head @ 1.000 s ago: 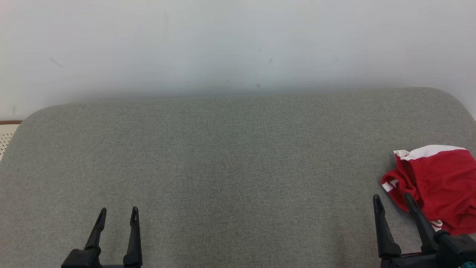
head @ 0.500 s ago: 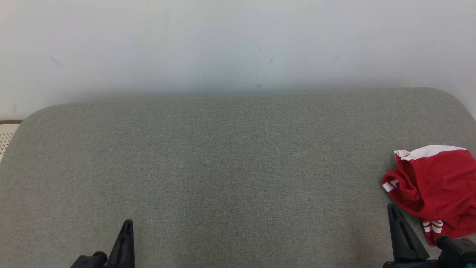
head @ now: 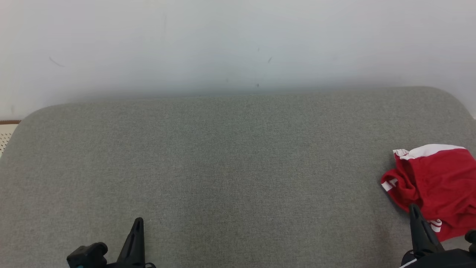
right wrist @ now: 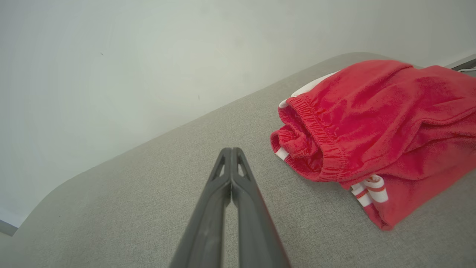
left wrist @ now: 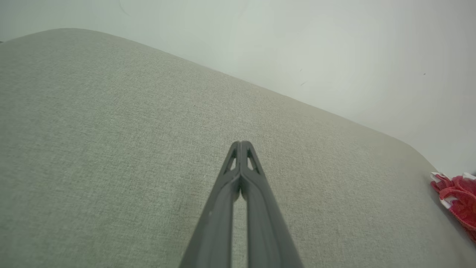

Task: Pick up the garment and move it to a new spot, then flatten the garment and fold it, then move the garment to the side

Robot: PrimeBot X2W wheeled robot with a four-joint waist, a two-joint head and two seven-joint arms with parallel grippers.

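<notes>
Red garment (head: 438,182) crumpled, on grey cushion (head: 223,167), right side

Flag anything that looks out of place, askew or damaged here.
The red garment lies crumpled in a heap near the right end of the grey cushion, its waistband bunched and folded over rather than flat. Nothing looks spilled or damaged.

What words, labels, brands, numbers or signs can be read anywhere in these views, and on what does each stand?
None: no text can be read in these views.
The red garment bears white trim and stripes but no print or readable tag.
The grey cushion, the pale wall with its few small dark marks, the left gripper and the right gripper carry no lettering.
</notes>
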